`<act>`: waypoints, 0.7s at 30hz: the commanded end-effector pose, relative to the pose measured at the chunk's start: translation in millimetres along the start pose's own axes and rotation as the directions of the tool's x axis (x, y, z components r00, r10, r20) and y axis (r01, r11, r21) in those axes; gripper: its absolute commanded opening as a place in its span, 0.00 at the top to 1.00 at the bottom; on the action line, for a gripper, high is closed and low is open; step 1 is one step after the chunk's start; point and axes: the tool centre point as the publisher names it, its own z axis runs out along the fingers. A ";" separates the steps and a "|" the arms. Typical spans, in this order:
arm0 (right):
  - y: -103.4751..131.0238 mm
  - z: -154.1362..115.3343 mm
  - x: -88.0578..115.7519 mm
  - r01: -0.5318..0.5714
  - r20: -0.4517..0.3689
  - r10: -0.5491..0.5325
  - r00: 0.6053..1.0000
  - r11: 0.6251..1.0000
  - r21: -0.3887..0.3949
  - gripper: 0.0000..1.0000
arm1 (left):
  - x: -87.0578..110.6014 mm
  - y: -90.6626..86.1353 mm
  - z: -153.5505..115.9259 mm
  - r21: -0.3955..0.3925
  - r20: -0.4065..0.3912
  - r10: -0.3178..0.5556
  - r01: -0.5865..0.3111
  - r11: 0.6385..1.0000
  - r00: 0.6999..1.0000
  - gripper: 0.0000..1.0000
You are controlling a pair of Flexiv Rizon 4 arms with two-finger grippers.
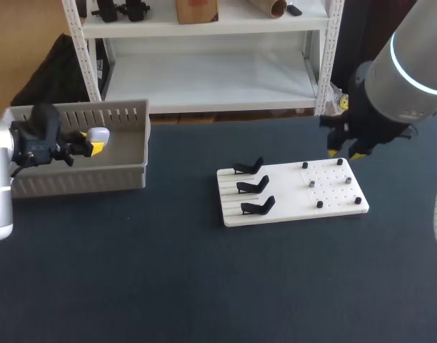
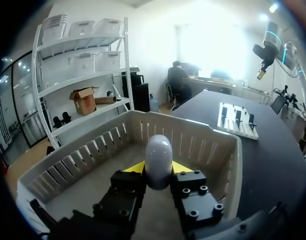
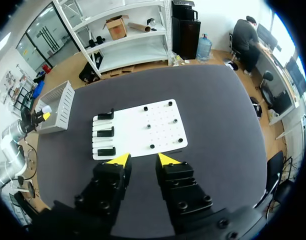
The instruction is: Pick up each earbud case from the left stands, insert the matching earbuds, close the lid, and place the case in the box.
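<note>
The left gripper [image 1: 90, 147] is gripping the white case [image 2: 158, 159] from two sides, holding it over the open box [image 1: 81, 179] and above its floor. The lid appears closed. The right gripper [image 3: 138, 160] is hanging over the far right edge of the white board [image 1: 290, 190], its fingers spread and holding nothing. The three black stands [image 1: 255, 187] are showing no case. Small dark pieces are sitting on the board's right half; whether any are earbuds cannot be told.

Status, as a judgement: pick-up, insertion and closing are looking complete for this case – lowering and release remain, and with the stands bare this is likely the last one.
</note>
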 end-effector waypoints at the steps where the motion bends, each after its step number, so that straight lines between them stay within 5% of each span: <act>1: 1.1 5.1 0.0 -0.011 -0.005 0.011 1.000 1.000 0.003 0.67 | -5.5 13.2 6.8 0.048 -0.024 -0.008 0.010 0.999 1.000 0.00; 9: -1.6 8.5 -2.0 -0.105 -0.021 0.103 0.994 0.991 -0.080 0.50 | -38.5 -6.0 -4.4 0.084 0.023 0.061 -0.063 0.994 0.998 0.00; 10: -1.6 8.4 -2.4 -0.113 -0.029 0.111 0.993 0.990 -0.090 0.15 | -44.6 -10.2 -6.9 0.087 0.027 0.062 -0.064 0.994 0.998 0.00; 11: -1.7 8.4 -3.0 -0.120 -0.033 0.117 0.993 0.988 -0.098 0.00 | -49.6 -14.1 -9.6 0.087 0.031 0.063 -0.065 0.994 0.998 0.00; 21: -4.3 6.9 -7.9 -0.162 -0.038 0.158 0.987 0.977 -0.140 0.00 | -84.7 -73.0 -24.6 0.106 0.096 0.083 -0.093 0.990 0.992 0.00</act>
